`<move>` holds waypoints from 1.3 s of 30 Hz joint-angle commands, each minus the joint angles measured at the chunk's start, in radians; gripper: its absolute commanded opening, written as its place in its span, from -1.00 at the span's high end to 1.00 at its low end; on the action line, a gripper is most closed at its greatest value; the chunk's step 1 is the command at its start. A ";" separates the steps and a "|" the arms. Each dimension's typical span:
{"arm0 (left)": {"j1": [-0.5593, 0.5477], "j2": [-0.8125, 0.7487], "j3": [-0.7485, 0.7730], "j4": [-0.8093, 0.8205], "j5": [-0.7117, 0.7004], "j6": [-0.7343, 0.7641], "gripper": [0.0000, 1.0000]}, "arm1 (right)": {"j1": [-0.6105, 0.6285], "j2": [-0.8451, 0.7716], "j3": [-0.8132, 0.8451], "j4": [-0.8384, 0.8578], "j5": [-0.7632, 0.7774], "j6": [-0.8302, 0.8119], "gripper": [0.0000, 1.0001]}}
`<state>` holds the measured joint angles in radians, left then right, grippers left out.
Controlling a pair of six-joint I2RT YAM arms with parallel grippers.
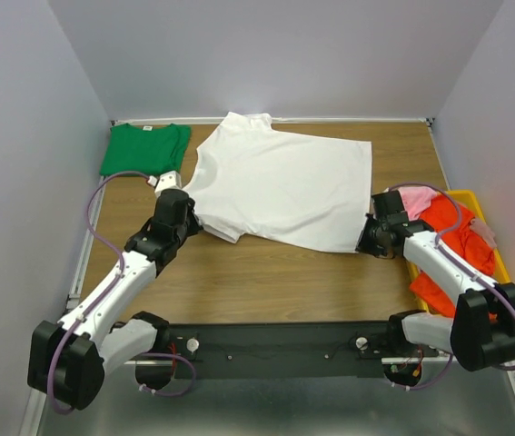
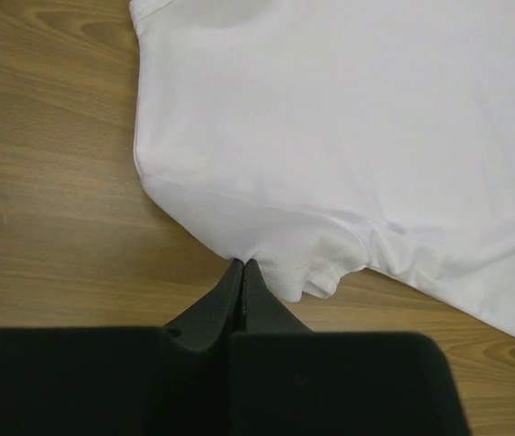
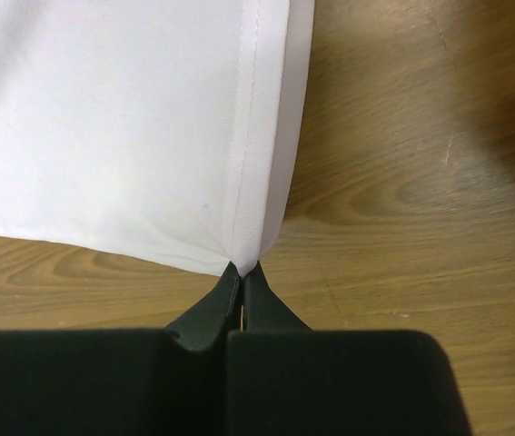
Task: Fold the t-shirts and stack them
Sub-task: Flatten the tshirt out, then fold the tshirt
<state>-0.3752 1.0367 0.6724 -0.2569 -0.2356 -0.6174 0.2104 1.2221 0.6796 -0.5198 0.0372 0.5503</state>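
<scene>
Pinching one white t-shirt (image 1: 280, 186), left fingers (image 2: 224, 302), right fingers (image 3: 222, 302), one green t-shirt (image 1: 143, 148)

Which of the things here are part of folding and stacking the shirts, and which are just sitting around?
Part of the job:
white t-shirt, pinched by the left gripper and right gripper
folded green t-shirt
pink t-shirt and orange-red t-shirt, piled at the yellow bin

Just there:
yellow bin
wooden table
</scene>
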 commanded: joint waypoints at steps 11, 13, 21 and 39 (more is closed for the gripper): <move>-0.025 -0.107 -0.023 -0.096 -0.004 -0.062 1.00 | 0.073 -0.088 0.067 -0.180 -0.049 0.051 0.99; -0.036 -0.101 -0.020 -0.107 -0.014 -0.067 1.00 | 0.080 -0.108 0.072 -0.204 -0.048 0.056 0.99; -0.041 -0.081 -0.042 -0.019 -0.005 -0.053 1.00 | 0.081 -0.090 0.097 -0.191 -0.008 0.039 0.99; -0.013 0.304 0.228 0.211 0.004 0.071 1.00 | 0.043 0.168 0.207 0.004 0.124 -0.046 0.99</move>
<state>-0.4034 1.2968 0.8448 -0.1120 -0.2310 -0.5854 0.2760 1.3663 0.8219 -0.5587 0.1024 0.5381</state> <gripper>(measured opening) 0.005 0.009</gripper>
